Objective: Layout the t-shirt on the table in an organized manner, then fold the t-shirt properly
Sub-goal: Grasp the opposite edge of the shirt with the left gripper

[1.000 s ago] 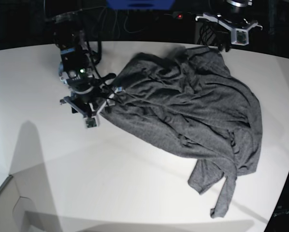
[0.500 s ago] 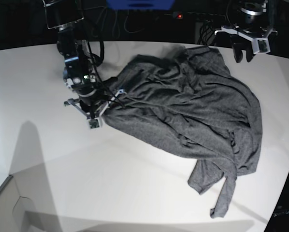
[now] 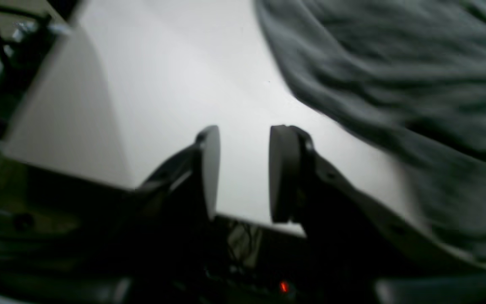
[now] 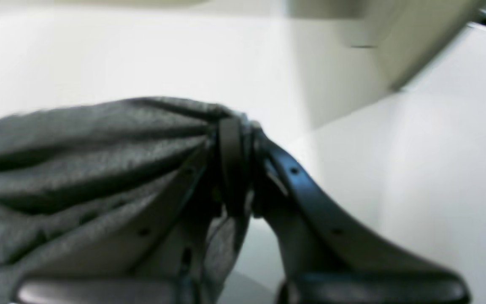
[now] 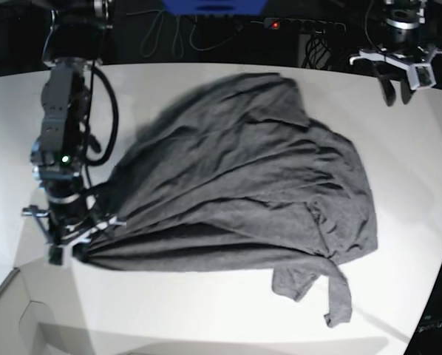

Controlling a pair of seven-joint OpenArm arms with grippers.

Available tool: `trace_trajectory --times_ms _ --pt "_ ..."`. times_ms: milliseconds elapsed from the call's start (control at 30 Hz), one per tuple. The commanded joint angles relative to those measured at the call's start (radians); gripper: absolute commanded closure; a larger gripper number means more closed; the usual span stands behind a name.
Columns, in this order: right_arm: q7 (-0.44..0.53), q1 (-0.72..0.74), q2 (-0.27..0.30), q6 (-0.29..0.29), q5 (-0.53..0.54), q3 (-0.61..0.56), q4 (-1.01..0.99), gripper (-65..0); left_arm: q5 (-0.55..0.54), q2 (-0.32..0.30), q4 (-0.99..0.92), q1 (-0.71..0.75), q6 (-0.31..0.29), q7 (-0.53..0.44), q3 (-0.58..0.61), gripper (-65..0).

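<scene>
Right gripper [image 5: 72, 248] clamped tight on a bunched edge of the shirt [image 5: 243, 185], raised over the table [image 5: 206, 318] near its left front corner; same pinch plain in the right wrist view [image 4: 236, 169], cloth [image 4: 78, 169] gathered between the closed jaws. Shirt spread in rumpled folds across the middle of the table, pulled taut toward that grip, one sleeve trailing toward the front right edge. Left gripper [image 5: 397, 90] raised over the far right edge, jaws partly apart, holding nothing [image 3: 243, 173]; shirt edge just beside it [image 3: 395, 84].
</scene>
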Motion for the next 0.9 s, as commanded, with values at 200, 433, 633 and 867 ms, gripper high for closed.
trace_trajectory --times_ms 200,433,633,867 --pt "-0.036 0.134 0.002 -0.001 -0.003 0.098 -0.061 0.0 0.0 -0.003 0.026 -0.136 0.003 -0.027 -0.023 -19.5" --pt "-0.033 0.081 -0.004 -0.001 -0.002 0.089 -0.067 0.0 0.0 0.026 -0.017 -0.437 -0.003 0.231 -0.013 -35.2" --pt "-0.033 0.042 -0.015 -0.001 -0.003 0.089 -0.072 0.0 0.006 0.097 -0.231 -0.735 -0.004 0.378 -0.008 -43.5" --pt "-0.039 0.017 -0.013 -0.001 -0.003 0.09 -0.081 0.0 0.009 0.092 -0.633 -0.968 -0.006 0.373 0.064 -43.5"
